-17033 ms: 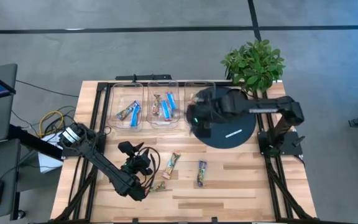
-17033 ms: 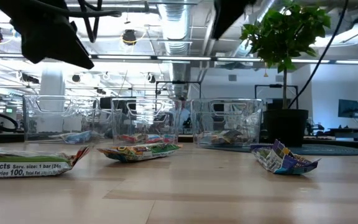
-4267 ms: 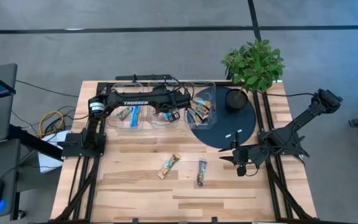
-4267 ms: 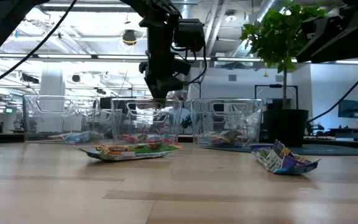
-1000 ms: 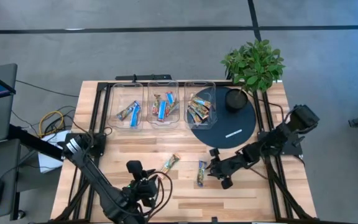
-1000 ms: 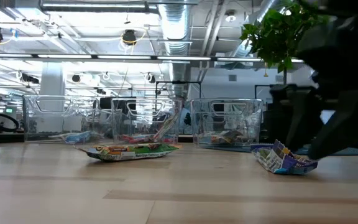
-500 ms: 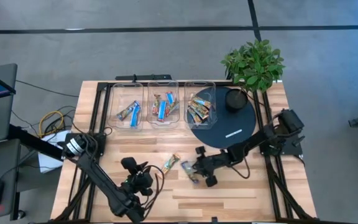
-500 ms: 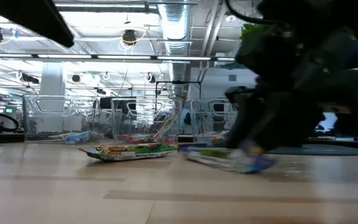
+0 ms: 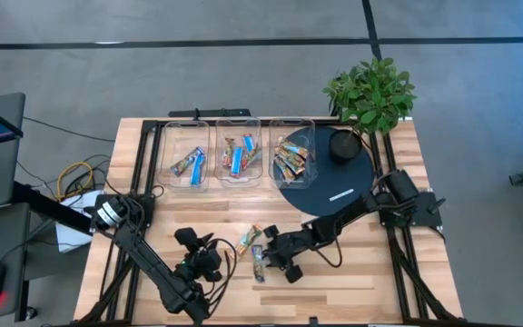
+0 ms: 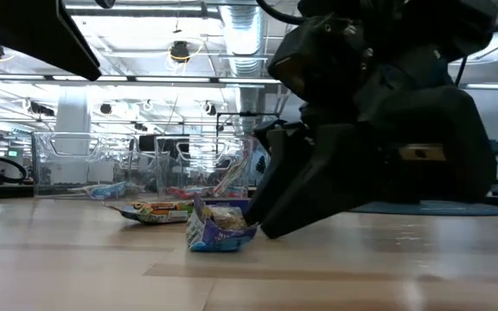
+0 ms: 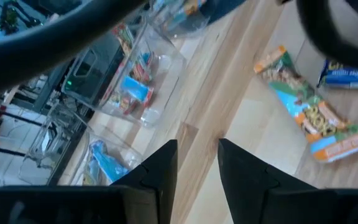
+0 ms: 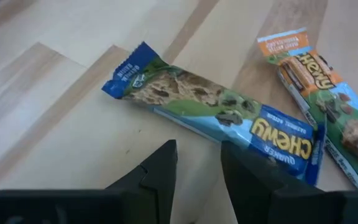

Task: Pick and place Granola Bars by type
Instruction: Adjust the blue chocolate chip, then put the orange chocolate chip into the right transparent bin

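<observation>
Grey concrete floor around the wooden table; bright ceiling lights, exposed ducts beyond.

Beside the round black mat stand three clear bins of granola bars, two loose bars lie nearer, and one potted plant stands behind.

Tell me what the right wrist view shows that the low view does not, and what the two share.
Only the right wrist view shows the wrapper print: the word Chewy on the blue bar and the orange-tipped bar beside it. Only the low view shows two of the clear bins, with bars inside. Both views show the two loose bars on the wooden table, with the right gripper close to the blue one.
</observation>
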